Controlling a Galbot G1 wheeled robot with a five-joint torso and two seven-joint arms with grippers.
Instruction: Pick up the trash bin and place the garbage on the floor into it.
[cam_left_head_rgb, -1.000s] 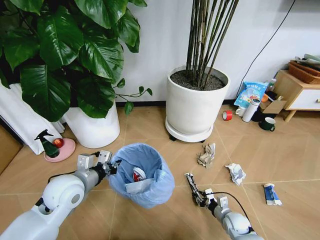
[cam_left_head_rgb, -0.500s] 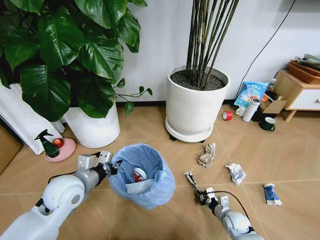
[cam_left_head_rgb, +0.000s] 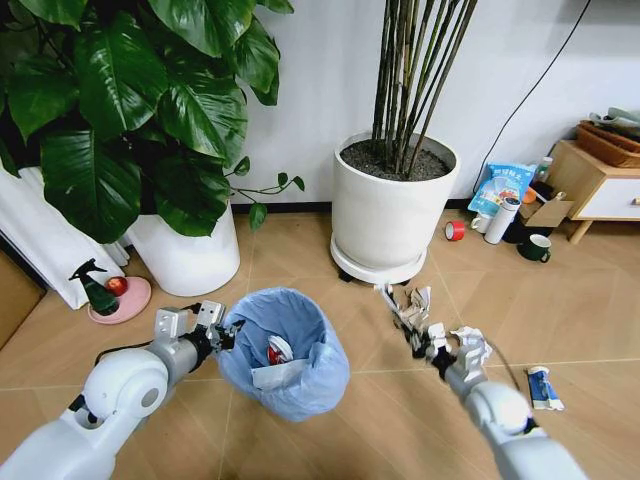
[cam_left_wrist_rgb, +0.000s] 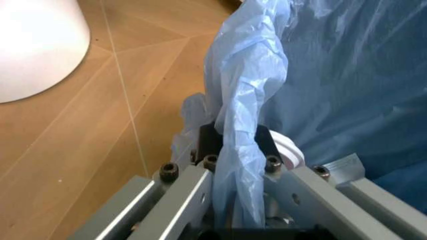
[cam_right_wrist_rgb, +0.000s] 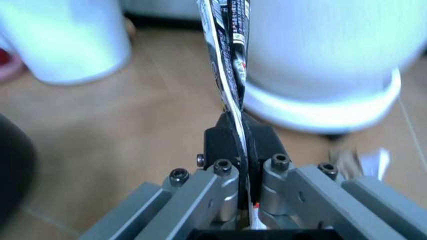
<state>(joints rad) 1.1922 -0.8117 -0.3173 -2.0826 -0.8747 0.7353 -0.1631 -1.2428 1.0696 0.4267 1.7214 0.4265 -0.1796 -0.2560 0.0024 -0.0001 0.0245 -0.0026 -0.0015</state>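
Trash bin (cam_left_head_rgb: 285, 350) rim in left gripper (cam_left_head_rgb: 228, 333); striped wrapper (cam_left_head_rgb: 397, 305) in right gripper (cam_left_head_rgb: 413, 331).

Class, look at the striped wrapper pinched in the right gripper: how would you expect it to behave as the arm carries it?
The striped wrapper looks thin and flat, so it is probably very light. It stands edge-on from the shut jaws of the right gripper, so it likely has some stiffness, yet may flex or flutter. Its glossy print suggests it could slip.
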